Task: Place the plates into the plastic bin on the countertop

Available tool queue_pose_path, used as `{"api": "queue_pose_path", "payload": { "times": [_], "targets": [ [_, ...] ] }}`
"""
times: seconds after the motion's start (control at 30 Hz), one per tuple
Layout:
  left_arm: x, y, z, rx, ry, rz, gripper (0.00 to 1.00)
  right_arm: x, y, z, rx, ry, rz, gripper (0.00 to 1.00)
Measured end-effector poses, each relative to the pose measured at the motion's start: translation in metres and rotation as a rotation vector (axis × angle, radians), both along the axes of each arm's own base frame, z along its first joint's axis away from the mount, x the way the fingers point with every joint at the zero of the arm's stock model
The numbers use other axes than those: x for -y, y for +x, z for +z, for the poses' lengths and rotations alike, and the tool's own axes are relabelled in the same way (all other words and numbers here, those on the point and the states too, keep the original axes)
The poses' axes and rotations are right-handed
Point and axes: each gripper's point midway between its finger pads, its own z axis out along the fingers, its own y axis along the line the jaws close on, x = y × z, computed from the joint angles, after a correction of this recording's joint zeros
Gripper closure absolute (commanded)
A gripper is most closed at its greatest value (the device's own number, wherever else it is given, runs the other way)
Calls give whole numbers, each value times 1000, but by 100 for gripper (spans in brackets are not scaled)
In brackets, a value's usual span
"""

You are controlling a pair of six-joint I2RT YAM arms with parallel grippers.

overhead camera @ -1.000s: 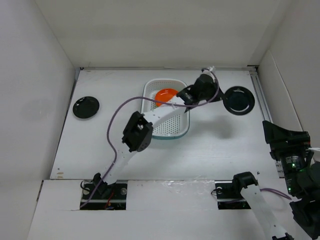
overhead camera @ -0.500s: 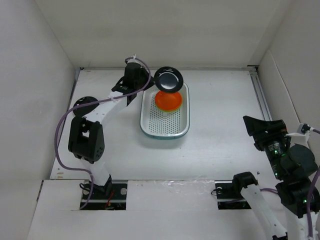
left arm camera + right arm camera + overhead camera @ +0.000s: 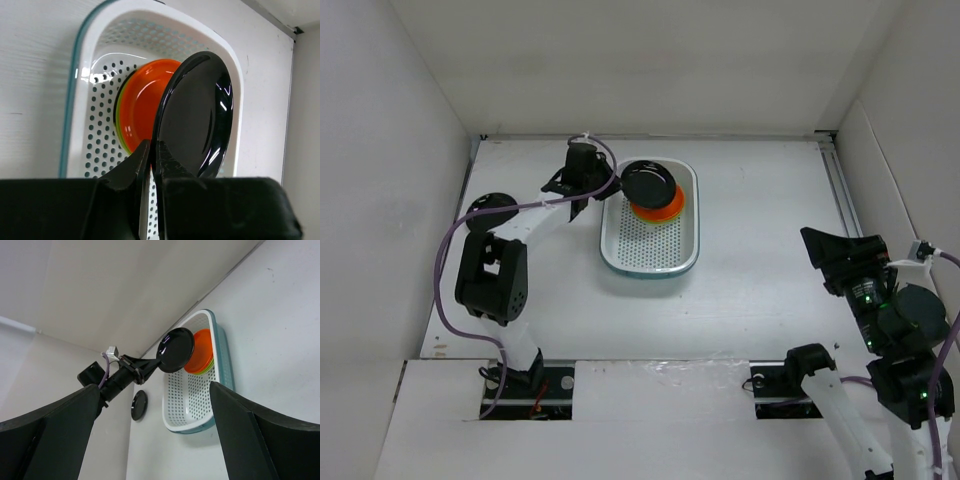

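My left gripper (image 3: 612,184) is shut on the rim of a black plate (image 3: 648,183), holding it just above the far end of the plastic bin (image 3: 650,262). In the left wrist view the jaws (image 3: 151,150) pinch this black plate (image 3: 197,112) on edge, in front of an orange plate (image 3: 140,107) stacked on a lime green one (image 3: 120,131) in the bin (image 3: 80,105). A second black plate (image 3: 490,212) lies on the countertop (image 3: 760,260) at the far left. My right gripper (image 3: 817,258) hangs open and empty at the right, well away from the bin.
White walls close in the countertop on the left, back and right. The left arm's elbow (image 3: 490,280) and its purple cable (image 3: 445,270) stand over the left side. In the right wrist view my right gripper (image 3: 155,390) frames the bin (image 3: 192,405) and the lying black plate (image 3: 138,405).
The left arm took the black plate from the right of the bin, swung round to the bin's left side, and has brought the plate lower over the orange plate. The right arm has come down slightly.
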Motion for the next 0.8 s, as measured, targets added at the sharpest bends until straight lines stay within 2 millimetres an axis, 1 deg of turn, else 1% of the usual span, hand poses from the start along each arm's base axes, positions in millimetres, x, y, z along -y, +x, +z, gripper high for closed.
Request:
{"api": "queue_pose_path", "payload": {
  "times": [0.03, 0.1, 0.13, 0.17, 0.23, 0.27, 0.3, 0.33, 0.4, 0.47, 0.53, 0.6, 0.67, 0.7, 0.73, 0.8],
  "targets": [
    [3, -1, -1, 0, -3, -9, 97, 0, 0, 0, 1, 0, 1, 3],
    [7, -2, -2, -1, -8, -27, 78, 0, 0, 1, 4, 1, 2, 3],
    [10, -2, -1, 3, -15, -38, 63, -1, 0, 1, 6, 1, 3, 3],
    [12, -2, -1, 7, -20, -49, 53, -1, 0, 2, 7, 2, 4, 3],
    [16, -3, 1, 11, -35, -69, 37, -1, 1, 2, 11, 1, 7, 3],
    [18, -4, 2, 14, -43, -79, 19, -2, 1, 2, 12, 0, 9, 3],
    [20, -4, 4, 20, -47, -90, 8, -2, 2, 1, 9, -4, 11, 3],
    [21, -4, 5, 24, -53, -98, 0, -3, 3, 0, 5, -6, 13, 3],
    [22, -5, 5, 23, -54, -104, 0, -6, 8, -2, -2, -25, 25, 1],
    [19, -7, 8, 21, -41, -94, 0, -11, 17, -4, -12, -69, 52, 0],
    [12, -10, 16, 29, -25, -67, 0, -20, 37, -12, -70, -139, 93, 0],
    [-1, -13, 34, 47, -14, -14, 0, -32, 66, -23, -154, -228, 148, 0],
    [-24, -17, 59, 79, -21, 67, 0, -44, 96, -39, -240, -316, 193, 0],
    [-42, -19, 71, 93, -22, 121, 0, -51, 109, -50, -280, -359, 214, 0],
    [-63, -21, 83, 106, -25, 186, 0, -57, 118, -62, -318, -400, 230, 0],
    [-112, -24, 100, 131, -28, 331, 0, -69, 123, -83, -372, -471, 261, 0]
  ]
}}
